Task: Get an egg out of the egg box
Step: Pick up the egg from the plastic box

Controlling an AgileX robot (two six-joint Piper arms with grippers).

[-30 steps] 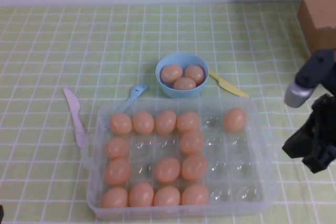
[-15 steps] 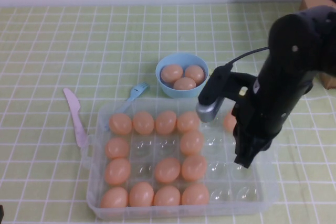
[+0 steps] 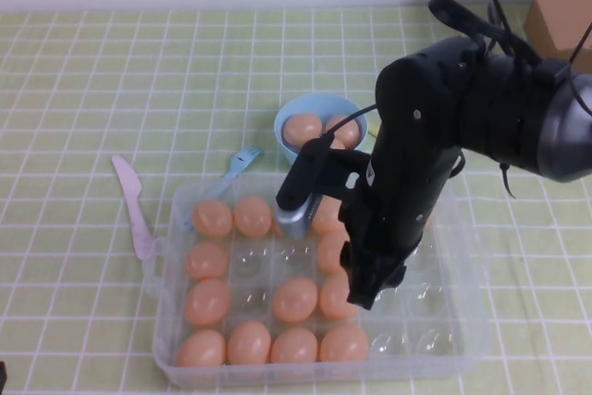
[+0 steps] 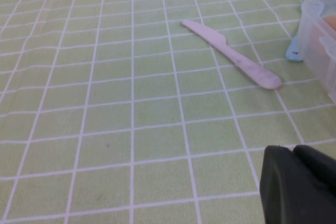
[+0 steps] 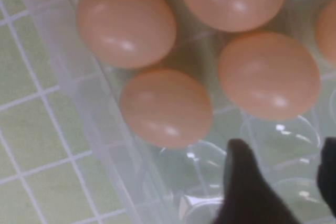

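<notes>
Progress call: approach stage only, nothing lifted yet as far as the frames showed.

- Right pincer (image 5: 281, 182) sat low over the egg box (image 3: 467, 321), centre-right of the high view, arm body covering several cups. In the right wrist view its two dark fingers stood apart with a bare clear cup between them; it gripped nothing.
- Nearest candidate egg (image 5: 166, 107) lay in its cup just beside one fingertip (image 5: 241, 171), not touching it. Three more eggs sat around it in neighbouring cups.
- Left pincer (image 4: 302, 184) was parked at the lower right of the left wrist view, over bare worktop (image 4: 105, 103); couldn't tell how its fingers stood.
- Left to do: centre on an egg, close, lift clear of the box.

Materials and shapes:
- Eggs: smooth matte peach-orange ovals, soft highlights, all alike.
- Egg box: clear thin plastic, rounded corners, grid of round dimpled cups, glossy reflections; many right-hand cups empty.
- Light-blue bowl (image 3: 294, 156), upper centre in the high view, held more eggs.
- Flat pale pink plastic knife (image 3: 132, 205) and small blue plastic fork (image 3: 239, 163) to the left of the box.
- Worktop covered in a green-and-white grid cloth, slightly wrinkled.
</notes>
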